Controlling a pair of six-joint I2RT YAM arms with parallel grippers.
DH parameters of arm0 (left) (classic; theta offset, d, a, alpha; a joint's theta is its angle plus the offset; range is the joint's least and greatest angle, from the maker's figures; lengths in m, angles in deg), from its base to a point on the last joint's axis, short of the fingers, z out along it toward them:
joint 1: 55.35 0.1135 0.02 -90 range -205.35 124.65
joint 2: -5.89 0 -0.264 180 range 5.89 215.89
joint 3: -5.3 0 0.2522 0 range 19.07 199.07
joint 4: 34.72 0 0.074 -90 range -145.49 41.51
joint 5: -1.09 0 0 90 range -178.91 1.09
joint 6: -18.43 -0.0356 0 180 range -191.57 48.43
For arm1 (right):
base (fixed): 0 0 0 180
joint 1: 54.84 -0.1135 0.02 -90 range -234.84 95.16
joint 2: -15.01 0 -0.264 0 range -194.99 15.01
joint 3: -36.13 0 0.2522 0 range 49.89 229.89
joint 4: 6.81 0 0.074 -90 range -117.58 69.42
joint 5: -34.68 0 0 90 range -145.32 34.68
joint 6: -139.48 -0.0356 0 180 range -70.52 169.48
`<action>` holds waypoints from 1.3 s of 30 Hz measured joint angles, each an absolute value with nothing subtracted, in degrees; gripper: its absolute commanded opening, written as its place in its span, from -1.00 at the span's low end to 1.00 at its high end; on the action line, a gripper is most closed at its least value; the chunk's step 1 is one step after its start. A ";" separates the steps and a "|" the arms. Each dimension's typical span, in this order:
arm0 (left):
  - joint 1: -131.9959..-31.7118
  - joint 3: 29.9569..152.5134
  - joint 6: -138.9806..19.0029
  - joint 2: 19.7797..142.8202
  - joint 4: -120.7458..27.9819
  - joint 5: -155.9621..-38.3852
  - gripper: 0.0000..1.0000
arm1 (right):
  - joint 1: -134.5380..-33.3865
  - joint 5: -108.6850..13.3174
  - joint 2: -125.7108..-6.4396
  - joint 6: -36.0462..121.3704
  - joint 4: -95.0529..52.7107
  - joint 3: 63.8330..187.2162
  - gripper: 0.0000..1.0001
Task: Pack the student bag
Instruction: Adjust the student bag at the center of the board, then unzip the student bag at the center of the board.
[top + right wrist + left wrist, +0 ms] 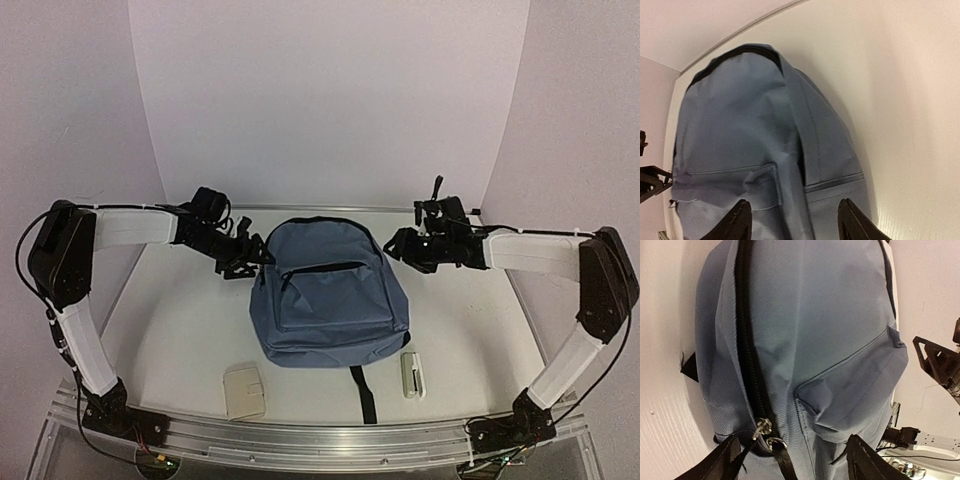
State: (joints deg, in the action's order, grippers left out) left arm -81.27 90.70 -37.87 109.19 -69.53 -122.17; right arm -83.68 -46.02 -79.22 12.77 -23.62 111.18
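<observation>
Though soft, rounded slate-blue fabric student bag (330, 300) between left hand (794, 442) and right hand (795, 206), both wide.

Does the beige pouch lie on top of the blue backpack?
No, the beige pouch lies on the table, beside the near left corner of the blue backpack, not on it.

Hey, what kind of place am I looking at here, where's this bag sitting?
Probably a robotics lab test booth: plain white flat walls enclose the table, the left arm and right arm are mounted on an aluminium rail, and the student bag lies staged between them.
</observation>
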 measured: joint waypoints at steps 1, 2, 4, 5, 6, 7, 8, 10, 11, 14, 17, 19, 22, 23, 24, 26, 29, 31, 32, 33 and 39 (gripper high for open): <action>-81.27 91.38 -38.49 108.86 -70.37 -121.91 0.60 | -83.70 -45.26 -77.52 12.58 -24.24 111.17 0.16; -81.27 92.81 -39.37 108.38 -72.06 -121.69 0.62 | -83.75 -44.36 -75.85 12.22 -24.61 111.13 0.15; -81.27 95.83 -41.41 107.54 -74.91 -121.58 0.63 | -83.96 -41.93 -72.55 11.05 -24.74 111.00 0.13; -81.27 97.32 -42.21 107.19 -76.02 -121.67 0.63 | -84.32 -40.95 -71.07 10.27 -24.76 110.95 0.11; -81.25 98.65 -43.17 107.00 -76.92 -121.81 0.63 | -85.04 -40.25 -69.94 9.46 -24.65 110.95 0.09; -81.23 99.94 -44.22 106.85 -77.80 -121.93 0.62 | -85.98 -39.67 -68.90 8.58 -24.50 110.95 0.07; -81.19 101.23 -45.45 106.83 -78.80 -121.94 0.60 | -87.60 -39.40 -68.16 7.50 -24.30 110.95 0.05; -81.14 103.54 -47.83 107.02 -81.31 -121.84 0.58 | -91.03 -39.18 -67.81 5.36 -23.85 110.95 0.01; -81.11 104.30 -48.87 107.15 -82.24 -121.83 0.57 | -92.93 -39.15 -67.86 4.27 -23.60 110.95 -0.01; -81.02 104.60 -50.78 107.35 -83.49 -122.04 0.53 | -98.60 -39.11 -68.54 0.19 -21.41 110.95 -0.05; -81.00 103.86 -51.68 107.62 -84.05 -123.08 0.49 | -103.16 -39.91 -70.40 -4.28 -18.16 111.27 -0.08; -81.00 103.50 -52.23 108.12 -84.86 -124.12 0.42 | -105.51 -41.30 -72.75 -6.63 -17.02 112.29 -0.14; -80.97 102.47 -52.63 109.16 -85.24 -125.27 0.34 | -108.57 -43.42 -77.65 -9.63 -16.09 114.78 -0.21; -80.94 101.93 -52.70 109.44 -85.43 -125.43 0.32 | -109.29 -44.06 -79.28 -10.47 -15.82 115.64 -0.22; -80.94 101.36 -52.72 109.63 -85.49 -125.57 0.31 | -109.95 -44.57 -80.83 -11.09 -15.56 116.40 -0.22; -80.88 100.00 -52.61 109.93 -85.50 -125.92 0.29 | -111.13 -45.67 -83.99 -12.25 -15.28 118.15 -0.22; -80.78 98.54 -52.52 110.48 -85.45 -126.42 0.27 | -112.00 -46.91 -87.89 -13.30 -14.85 120.77 -0.24; -80.74 98.12 -52.54 110.84 -85.24 -126.79 0.24 | -112.18 -47.63 -90.04 -13.78 -14.38 122.47 -0.28; -80.74 98.01 -52.52 111.06 -85.02 -126.91 0.22 | -112.20 -47.95 -90.93 -13.95 -14.20 123.22 -0.29; -80.72 97.98 -52.54 111.35 -84.89 -127.02 0.20 | -112.20 -48.28 -92.01 -14.13 -14.12 124.15 -0.29; -80.54 97.87 -52.46 112.56 -84.03 -128.25 0.02 | -112.20 -48.94 -96.86 -15.08 -13.54 127.53 -0.34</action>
